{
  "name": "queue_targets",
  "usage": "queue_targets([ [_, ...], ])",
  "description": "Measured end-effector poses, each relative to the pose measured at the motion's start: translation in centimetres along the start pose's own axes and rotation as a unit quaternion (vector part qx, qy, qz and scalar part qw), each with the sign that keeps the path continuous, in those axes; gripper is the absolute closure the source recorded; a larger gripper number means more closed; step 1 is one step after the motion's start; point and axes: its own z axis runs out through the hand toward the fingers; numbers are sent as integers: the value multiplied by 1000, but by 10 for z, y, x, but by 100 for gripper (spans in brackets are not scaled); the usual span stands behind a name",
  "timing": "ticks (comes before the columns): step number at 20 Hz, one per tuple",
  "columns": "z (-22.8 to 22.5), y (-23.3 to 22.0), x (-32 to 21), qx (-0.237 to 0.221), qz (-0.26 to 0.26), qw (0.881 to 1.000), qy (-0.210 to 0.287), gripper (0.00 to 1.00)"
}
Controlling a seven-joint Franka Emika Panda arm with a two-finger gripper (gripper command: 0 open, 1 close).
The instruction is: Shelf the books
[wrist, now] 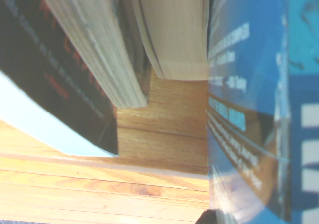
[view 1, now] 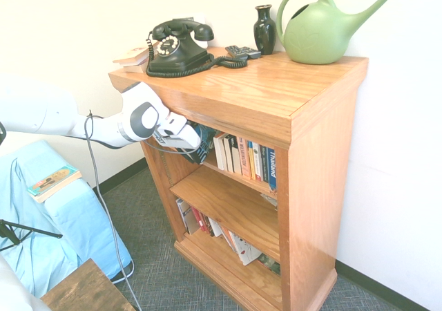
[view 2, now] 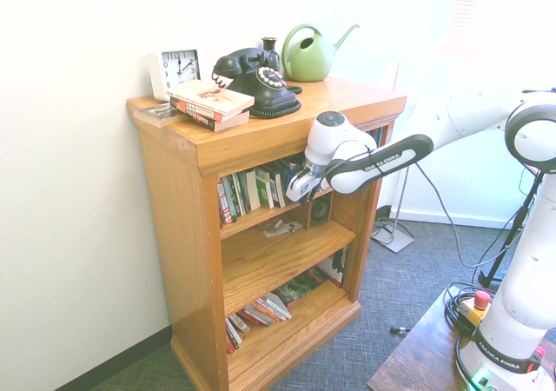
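Blue-covered book (wrist: 254, 109), pinched in the closed gripper (view 1: 197, 145) at the top shelf's open end, is held upright just beside the shelved row (view 1: 245, 157) in the bookcase (view 1: 311, 186), spine outward.

Upright books (view 1: 246, 157) crowd the top shelf (view 1: 238, 176); middle shelf (view 1: 228, 204) open.
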Motion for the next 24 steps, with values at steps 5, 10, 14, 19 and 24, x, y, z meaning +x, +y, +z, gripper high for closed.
queue_targets([
  [5,0,0,0,0,0,1000,1,0],
  [10,0,0,0,-1,2,1000,4,0],
  [14,0,0,1,-2,2,1000,7,0],
  [19,-6,19,-1,-16,-16,999,25,0],
  [24,-33,71,-33,-27,-20,999,35,0],
])
